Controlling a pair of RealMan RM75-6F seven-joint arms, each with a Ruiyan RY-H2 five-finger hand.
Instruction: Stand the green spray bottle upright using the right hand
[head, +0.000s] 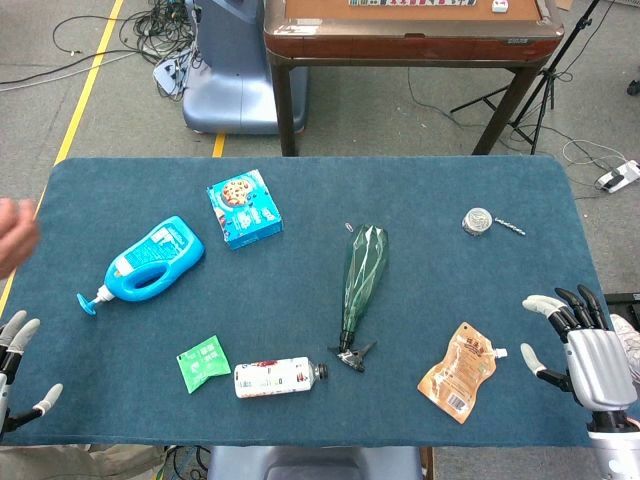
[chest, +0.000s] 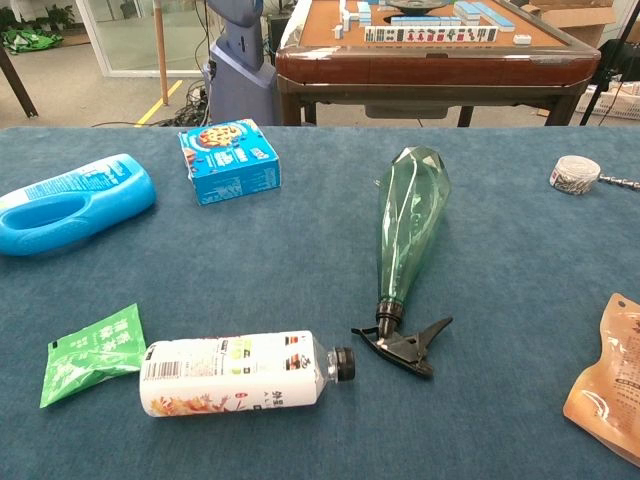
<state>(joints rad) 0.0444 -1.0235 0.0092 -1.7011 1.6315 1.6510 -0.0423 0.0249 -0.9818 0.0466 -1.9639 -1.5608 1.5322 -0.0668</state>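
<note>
At the middle of the blue-carpeted bench (head: 300, 400), the translucent green faceted plastic spray bottle (head: 362, 275) lies on its side, its wide base pointing toward the far edge and its black trigger head (head: 355, 355) toward the robot. Just left of the trigger head lies a white labelled drink bottle with a black cap (head: 278, 378); right of the spray bottle, near the front edge, lies an orange spouted pouch (head: 458, 372). The right hand (head: 585, 345) hovers well to the right of the spray bottle, past the pouch, fingers spread and holding nothing. The left hand (head: 15, 375) shows only partly at the bench's left front corner, fingers apart and empty. The reach has not begun. A sound approach likely carries the right hand over the pouch, wraps the fingers around the bottle's wider body, then pivots it onto its base, releasing only once it stands steady.
</note>
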